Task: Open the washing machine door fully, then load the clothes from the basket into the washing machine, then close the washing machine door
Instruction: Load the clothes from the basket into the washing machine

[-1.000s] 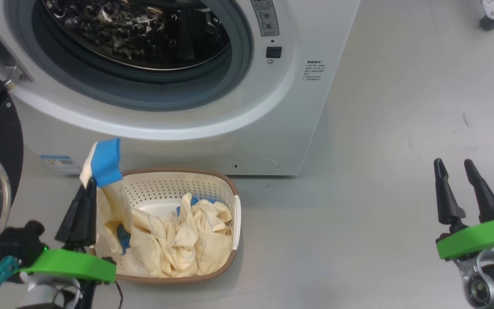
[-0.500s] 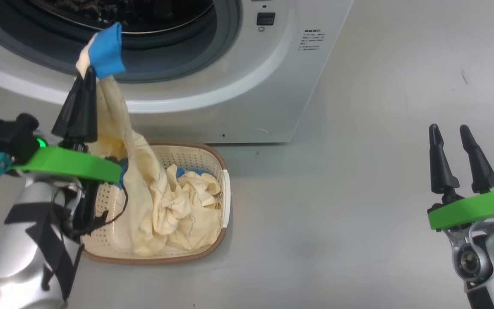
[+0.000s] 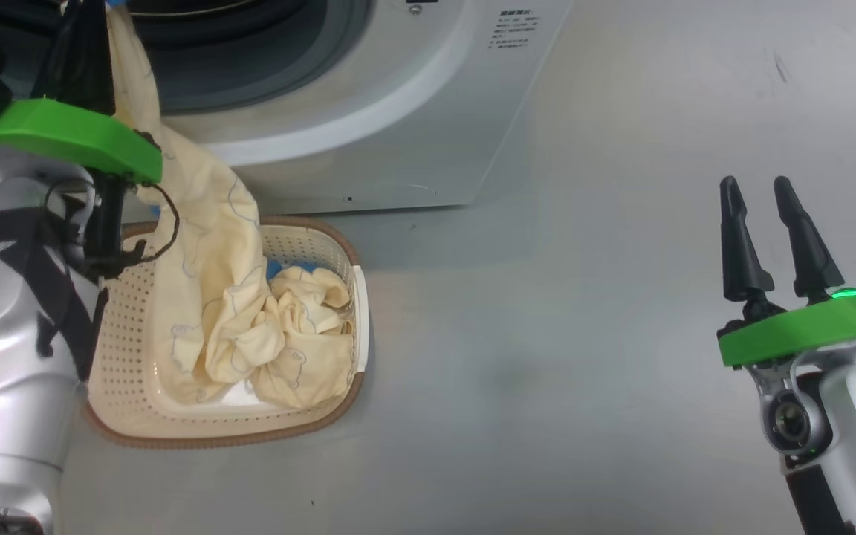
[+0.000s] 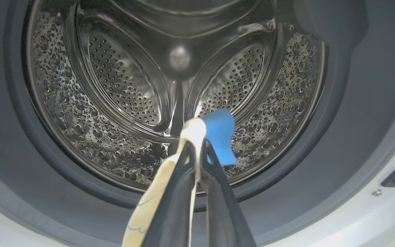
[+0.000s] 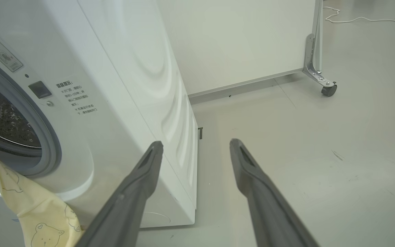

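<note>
My left gripper [image 4: 197, 148] is shut on a pale yellow garment [image 4: 192, 132] with a bright blue patch [image 4: 219, 137], held up in front of the steel drum [image 4: 122, 85] of the washing machine [image 3: 398, 111]. In the head view that gripper [image 3: 85, 26] sits at the top left. The held garment [image 3: 201, 223] trails down into the cream basket [image 3: 123, 349], where more clothes [image 3: 302, 334] lie crumpled. The drum mouth is uncovered; the washing machine door is out of view. My right gripper [image 3: 766, 215] hangs open and empty over bare floor far right of the basket.
The basket stands on the grey floor directly below the washer's front. In the right wrist view the washer's white side [image 5: 142, 75] rises close to the left of my open right fingers [image 5: 151, 161], and a white panel on a caster [image 5: 329, 90] stands behind.
My left gripper has moved level from over the basket to the drum mouth, drawing the garment along with it. The head view has shifted too. The right gripper stays open.
</note>
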Motion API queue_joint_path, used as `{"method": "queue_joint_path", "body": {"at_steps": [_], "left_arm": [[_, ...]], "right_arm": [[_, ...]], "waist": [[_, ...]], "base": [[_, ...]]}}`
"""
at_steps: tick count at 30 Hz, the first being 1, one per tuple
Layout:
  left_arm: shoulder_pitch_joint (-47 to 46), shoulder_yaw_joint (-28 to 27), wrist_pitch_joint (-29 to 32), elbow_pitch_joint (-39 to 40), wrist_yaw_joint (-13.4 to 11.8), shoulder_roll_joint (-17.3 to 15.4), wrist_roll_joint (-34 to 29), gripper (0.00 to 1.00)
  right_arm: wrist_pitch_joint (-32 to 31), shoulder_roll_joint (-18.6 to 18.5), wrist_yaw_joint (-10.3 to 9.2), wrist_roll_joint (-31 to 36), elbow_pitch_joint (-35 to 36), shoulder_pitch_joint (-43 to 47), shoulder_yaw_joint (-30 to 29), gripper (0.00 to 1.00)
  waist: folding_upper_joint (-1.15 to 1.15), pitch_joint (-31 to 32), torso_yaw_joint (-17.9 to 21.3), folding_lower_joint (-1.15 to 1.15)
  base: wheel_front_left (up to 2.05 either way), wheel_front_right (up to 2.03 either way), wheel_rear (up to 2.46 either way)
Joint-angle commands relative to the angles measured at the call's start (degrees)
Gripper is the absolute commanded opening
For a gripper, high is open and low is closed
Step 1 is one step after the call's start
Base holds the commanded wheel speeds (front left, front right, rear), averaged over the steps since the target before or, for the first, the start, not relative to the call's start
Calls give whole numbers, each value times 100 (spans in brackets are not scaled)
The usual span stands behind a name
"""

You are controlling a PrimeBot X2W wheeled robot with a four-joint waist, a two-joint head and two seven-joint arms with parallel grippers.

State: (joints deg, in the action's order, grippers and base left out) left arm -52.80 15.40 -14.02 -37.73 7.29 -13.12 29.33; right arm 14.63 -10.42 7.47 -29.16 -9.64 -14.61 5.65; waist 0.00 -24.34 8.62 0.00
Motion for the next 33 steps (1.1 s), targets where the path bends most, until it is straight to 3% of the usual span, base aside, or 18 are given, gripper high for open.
{"method": "queue_joint_path", "body": {"at_steps": [1, 10, 19, 27, 33], "left_arm": [[-449, -85, -9, -170, 19, -214, 19, 0], [-1428, 212, -51, -1610, 19, -283, 135, 0], [-2216, 647, -20, -2488, 19, -501, 234, 0], [-2745, 1013, -44, -2784, 19, -698, 285, 0], [-3196, 842, -94, -2041, -7, -938, 90, 0]], "right_arm": [[37, 18, 2, 50, 182, -169, 164, 100], [37, 160, 2, 55, 218, -382, 306, 100], [37, 262, 2, 31, 233, -481, 528, 100], [37, 351, 2, 8, 241, -517, 701, 100], [37, 407, 2, 6, 286, -543, 704, 100]], "waist": [[0, -145, 144, 0], [0, -471, 466, 0], [0, -736, 753, 0], [0, -917, 949, 0], [0, -1081, 1002, 0]], "base": [[0, 0, 0], [0, 0, 0], [0, 0, 0], [0, 0, 0], [0, 0, 0]]}}
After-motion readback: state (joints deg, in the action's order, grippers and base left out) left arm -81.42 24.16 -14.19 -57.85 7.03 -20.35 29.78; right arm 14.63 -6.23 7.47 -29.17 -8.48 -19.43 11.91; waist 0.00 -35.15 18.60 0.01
